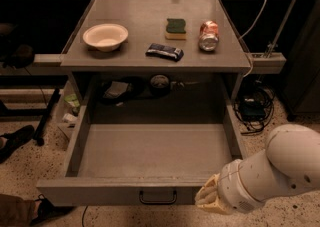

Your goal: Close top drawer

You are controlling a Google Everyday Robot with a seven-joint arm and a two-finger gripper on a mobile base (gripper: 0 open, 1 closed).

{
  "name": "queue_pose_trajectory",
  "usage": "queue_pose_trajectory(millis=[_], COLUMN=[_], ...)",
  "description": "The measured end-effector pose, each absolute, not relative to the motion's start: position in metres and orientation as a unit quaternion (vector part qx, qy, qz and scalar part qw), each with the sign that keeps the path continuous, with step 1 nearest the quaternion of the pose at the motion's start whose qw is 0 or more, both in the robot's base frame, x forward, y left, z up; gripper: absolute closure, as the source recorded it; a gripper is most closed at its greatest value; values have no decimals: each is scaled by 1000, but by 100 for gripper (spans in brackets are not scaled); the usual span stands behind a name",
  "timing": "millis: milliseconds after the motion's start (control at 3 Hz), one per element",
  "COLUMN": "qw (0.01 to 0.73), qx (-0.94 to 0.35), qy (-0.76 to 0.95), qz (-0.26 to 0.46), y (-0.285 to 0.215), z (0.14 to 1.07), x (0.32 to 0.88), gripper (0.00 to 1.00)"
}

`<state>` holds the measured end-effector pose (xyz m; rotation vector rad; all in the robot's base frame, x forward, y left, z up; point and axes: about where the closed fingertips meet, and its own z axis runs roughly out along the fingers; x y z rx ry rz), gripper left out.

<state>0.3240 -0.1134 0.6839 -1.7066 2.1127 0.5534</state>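
Note:
The top drawer point(150, 156) is a wide, shallow grey box pulled fully out of the cabinet, and it holds a few things at the back. Its flat front point(100, 193) faces the camera, with a small black bar handle point(158, 197) at its centre. My gripper point(209, 199) sits at the right end of the drawer front, just right of the handle, on the end of the white arm point(280, 168) that comes in from the lower right. Its cream fingers point(210, 195) point left against the front panel.
On the cabinet top point(135, 8) lie a cream bowl point(105, 36), a green and yellow sponge point(175, 28), a dark snack bar point(164, 51) and a tipped soda can point(208, 35). Cables point(252, 108) lie on the floor at right. A shoe point(15, 141) is at left.

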Motion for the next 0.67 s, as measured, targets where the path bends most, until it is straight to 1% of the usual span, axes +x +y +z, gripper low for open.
queue_pose_trajectory(millis=[333, 667], qw=[173, 174], qx=[-605, -611], qy=[753, 750], qz=[193, 182], y=[-111, -113], z=[669, 668], x=[342, 364], gripper=[81, 58])
